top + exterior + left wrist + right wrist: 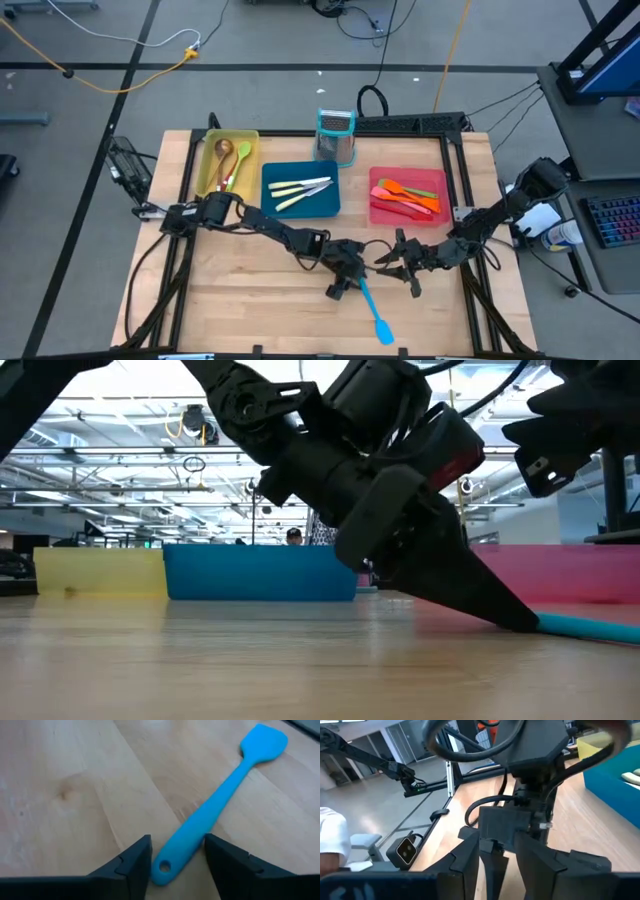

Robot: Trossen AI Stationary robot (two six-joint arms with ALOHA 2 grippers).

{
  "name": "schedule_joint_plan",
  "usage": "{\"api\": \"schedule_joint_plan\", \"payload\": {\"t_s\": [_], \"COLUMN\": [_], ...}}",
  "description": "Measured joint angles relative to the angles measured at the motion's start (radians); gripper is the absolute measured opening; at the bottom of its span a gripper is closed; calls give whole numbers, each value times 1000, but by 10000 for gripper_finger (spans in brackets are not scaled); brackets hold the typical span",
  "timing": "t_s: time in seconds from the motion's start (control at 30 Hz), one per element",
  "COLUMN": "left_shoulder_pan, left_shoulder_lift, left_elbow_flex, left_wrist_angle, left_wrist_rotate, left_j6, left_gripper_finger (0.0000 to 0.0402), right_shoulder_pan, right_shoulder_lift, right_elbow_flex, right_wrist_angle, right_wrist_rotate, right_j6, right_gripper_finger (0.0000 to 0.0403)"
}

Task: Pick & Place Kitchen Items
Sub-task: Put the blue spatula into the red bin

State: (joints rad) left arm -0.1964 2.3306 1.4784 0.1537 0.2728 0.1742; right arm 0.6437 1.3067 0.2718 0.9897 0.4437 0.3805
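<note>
Wooden table [250, 300], slim blue spatula [375, 312]

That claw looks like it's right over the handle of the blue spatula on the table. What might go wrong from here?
The left gripper stands open around the hanging-hole end of the long blue silicone spatula, which lies flat on the wooden table. Gripped that near its end, the spatula may swing or slip when lifted. The fingertips sit low, so they might scrape the wood. The right gripper hangs close by; the arms could bump.
</note>
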Motion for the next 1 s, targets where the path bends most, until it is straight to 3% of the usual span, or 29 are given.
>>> {"api": "schedule_joint_plan", "payload": {"t_s": [0.1,0.3,0.7,1.0], "left_shoulder_pan": [-4,-8,-29,-89], "left_shoulder_lift": [19,21,20,20], "left_elbow_flex": [2,1,-2,-2], "left_wrist_angle": [-27,-28,-3,-9], "left_wrist_rotate": [5,1,-47,-195], "left_j6": [51,-1,-45,-78], "left_gripper_finger": [147,52,56,60], "right_shoulder_pan": [0,0,-3,-3], "right_shoulder_lift": [-1,0,0,0], "right_elbow_flex": [0,-1,0,0], "right_wrist_angle": [-5,-26,-79,-106], "right_wrist_rotate": [1,0,3,3], "right_j6": [0,0,-3,53], "right_gripper_finger": [115,114,114,114]}}
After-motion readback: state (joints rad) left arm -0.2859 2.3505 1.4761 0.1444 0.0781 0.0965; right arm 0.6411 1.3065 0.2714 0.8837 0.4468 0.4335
